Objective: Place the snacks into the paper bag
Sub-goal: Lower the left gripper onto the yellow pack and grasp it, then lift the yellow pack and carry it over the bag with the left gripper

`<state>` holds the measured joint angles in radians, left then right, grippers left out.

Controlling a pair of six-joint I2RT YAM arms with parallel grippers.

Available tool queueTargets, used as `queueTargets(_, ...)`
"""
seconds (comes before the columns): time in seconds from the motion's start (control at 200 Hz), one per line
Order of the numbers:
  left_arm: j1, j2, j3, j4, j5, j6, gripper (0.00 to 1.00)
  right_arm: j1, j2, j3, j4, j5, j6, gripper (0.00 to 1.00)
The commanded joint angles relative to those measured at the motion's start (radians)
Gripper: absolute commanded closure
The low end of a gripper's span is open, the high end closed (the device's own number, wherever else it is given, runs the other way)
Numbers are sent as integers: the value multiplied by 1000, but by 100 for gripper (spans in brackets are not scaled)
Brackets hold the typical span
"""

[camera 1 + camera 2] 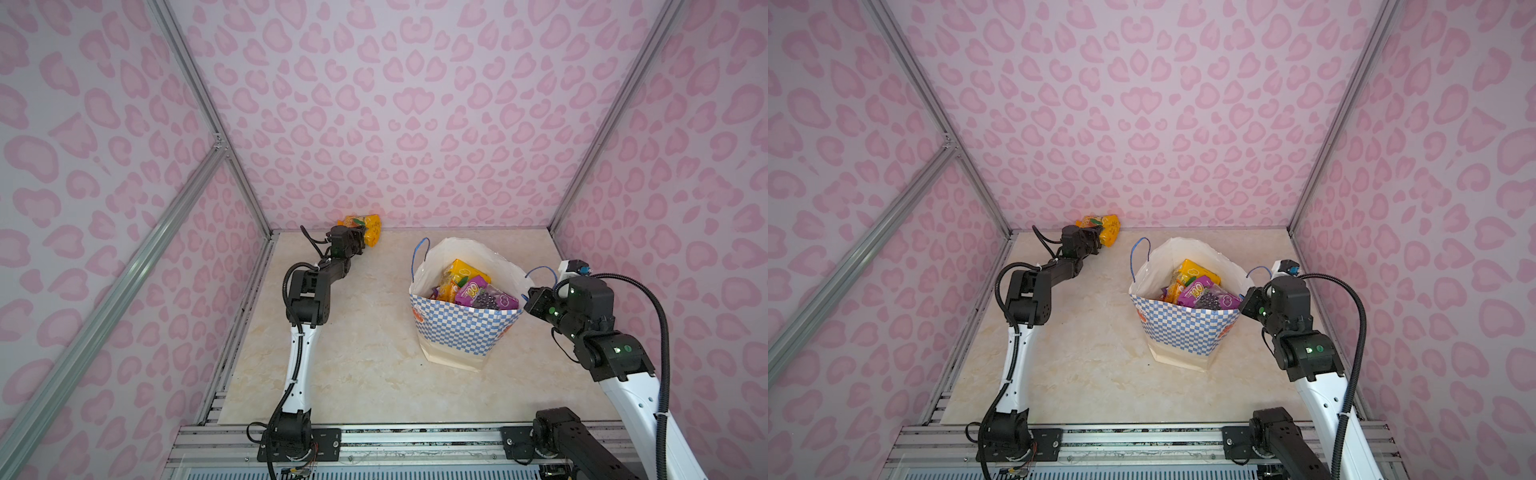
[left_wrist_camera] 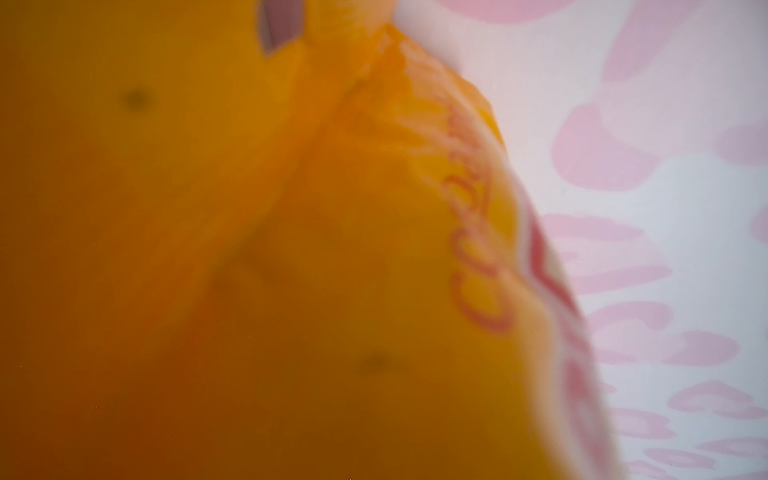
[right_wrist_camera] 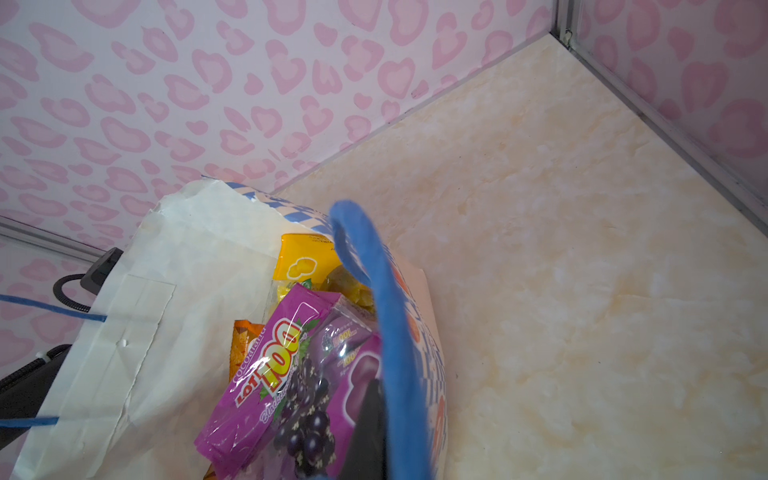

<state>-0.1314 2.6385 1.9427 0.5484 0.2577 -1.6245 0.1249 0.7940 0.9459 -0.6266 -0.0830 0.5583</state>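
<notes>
1. Right of the desk's (image 1: 374, 365) middle, the bag (image 1: 461, 328) is standing upright with its mouth gaping, holding several packets (image 1: 486, 297).
2. The right fingers (image 3: 365, 419) are sitting together at the bag's right rim, beside a blue handle (image 3: 374, 291). Whether they are pinching paper is not showing.
3. At the far edge, towards the far-left corner, the left fingers (image 1: 359, 242) are reaching into the loose packet (image 1: 369, 227), which is lying just beyond them by the back wall. I cannot tell whether they are clamping it.
4. The left arm is clearly the nearer one to this packet, and the bag's mouth is lying rightward and nearward from it.
</notes>
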Motion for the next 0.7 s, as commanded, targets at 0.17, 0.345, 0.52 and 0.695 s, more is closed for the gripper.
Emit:
queueTargets(0.17,2,-271,-195,250,82,93,63,1,-15,-6,-38,5,5,99)
queueTargets(0.345,1,-436,-345,334,116,124,63,0,-30,-1,-52,11,3,99)
queueTargets(0.52,1,-614,-498,362,125,195,63,-1,-44,8,-59,5,5,98)
queueTargets(0.695,1,-731,-606,378,167,222,63,0,-57,10,-60,-3,10,98)
